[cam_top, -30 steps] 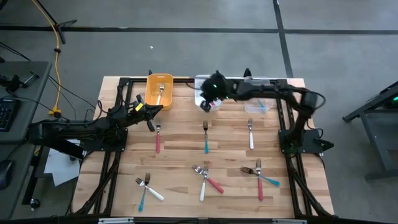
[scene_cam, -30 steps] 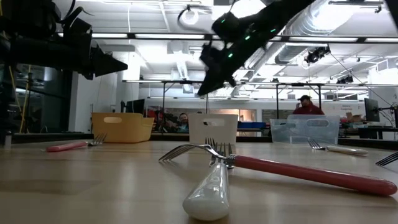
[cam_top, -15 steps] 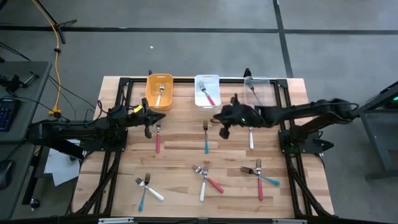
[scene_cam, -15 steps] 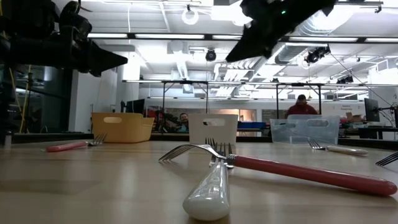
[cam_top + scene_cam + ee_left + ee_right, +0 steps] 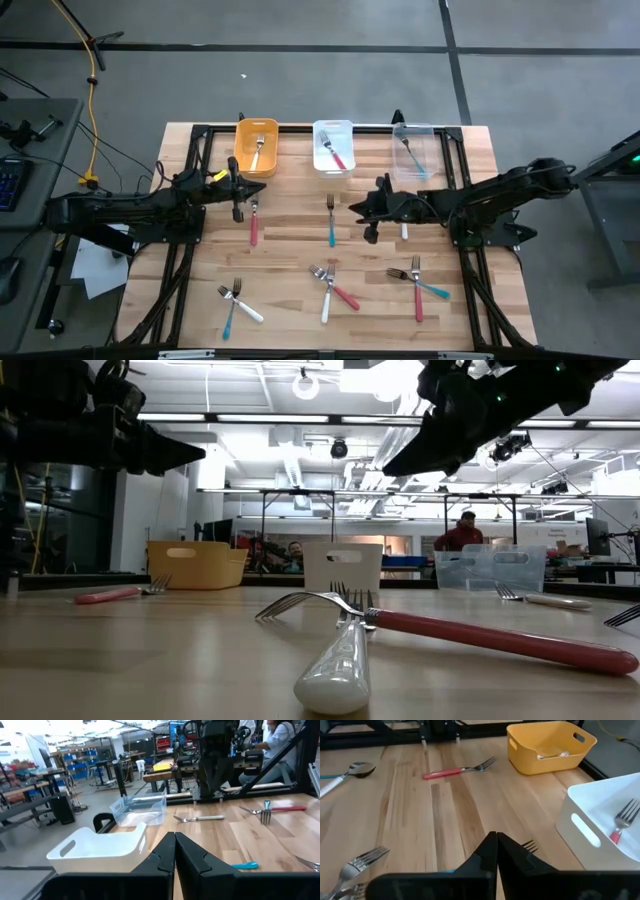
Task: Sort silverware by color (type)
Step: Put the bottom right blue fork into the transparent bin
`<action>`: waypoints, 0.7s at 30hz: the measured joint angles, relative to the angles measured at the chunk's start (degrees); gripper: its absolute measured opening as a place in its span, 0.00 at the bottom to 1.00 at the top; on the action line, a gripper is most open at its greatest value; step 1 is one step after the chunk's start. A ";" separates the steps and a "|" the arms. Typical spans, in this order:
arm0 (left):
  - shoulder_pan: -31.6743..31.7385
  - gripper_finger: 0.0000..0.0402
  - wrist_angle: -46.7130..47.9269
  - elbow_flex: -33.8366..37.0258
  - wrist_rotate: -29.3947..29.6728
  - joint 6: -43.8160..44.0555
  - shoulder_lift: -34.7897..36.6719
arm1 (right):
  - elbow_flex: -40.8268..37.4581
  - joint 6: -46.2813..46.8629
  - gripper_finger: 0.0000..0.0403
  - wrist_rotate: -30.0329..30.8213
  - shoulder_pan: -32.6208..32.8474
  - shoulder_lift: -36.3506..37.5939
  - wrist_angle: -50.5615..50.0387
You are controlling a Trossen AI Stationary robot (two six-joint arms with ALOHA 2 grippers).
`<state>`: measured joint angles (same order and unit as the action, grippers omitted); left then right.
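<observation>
Both the left end effector (image 5: 238, 192) and right end effector (image 5: 370, 213) are clenched, empty. The forks (image 5: 331, 222) at centre frame look light, stiff, slippery; grasp the plastic handle.

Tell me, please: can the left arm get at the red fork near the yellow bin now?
Probably yes. The left gripper hangs just above the head end of the red fork, which lies alone on bare wood with nothing over it. Its jaws are shut, so they must open first.

The table's far edge is blocked by the yellow bin (image 5: 256, 146), white bin (image 5: 333, 146) and clear bin (image 5: 413, 152), while bare wood is left between the scattered forks (image 5: 331, 222) mid-table.
</observation>
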<state>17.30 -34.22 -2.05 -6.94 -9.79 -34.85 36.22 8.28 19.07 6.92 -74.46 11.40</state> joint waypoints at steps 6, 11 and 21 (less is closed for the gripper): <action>0.02 0.00 -0.04 -1.97 0.00 -3.40 0.00 | 4.34 0.92 0.01 -0.66 0.00 0.00 -8.56; 0.02 0.00 -0.07 -3.16 0.00 -5.34 0.00 | 10.43 4.79 0.06 -1.77 0.44 0.00 -20.91; 0.02 0.00 0.17 -3.21 0.00 -2.38 -0.39 | 16.59 16.71 0.20 -1.51 11.43 -0.24 -39.40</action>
<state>17.32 -34.05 -5.26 -6.94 -12.17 -35.24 52.81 24.99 17.56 18.35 -74.70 -28.01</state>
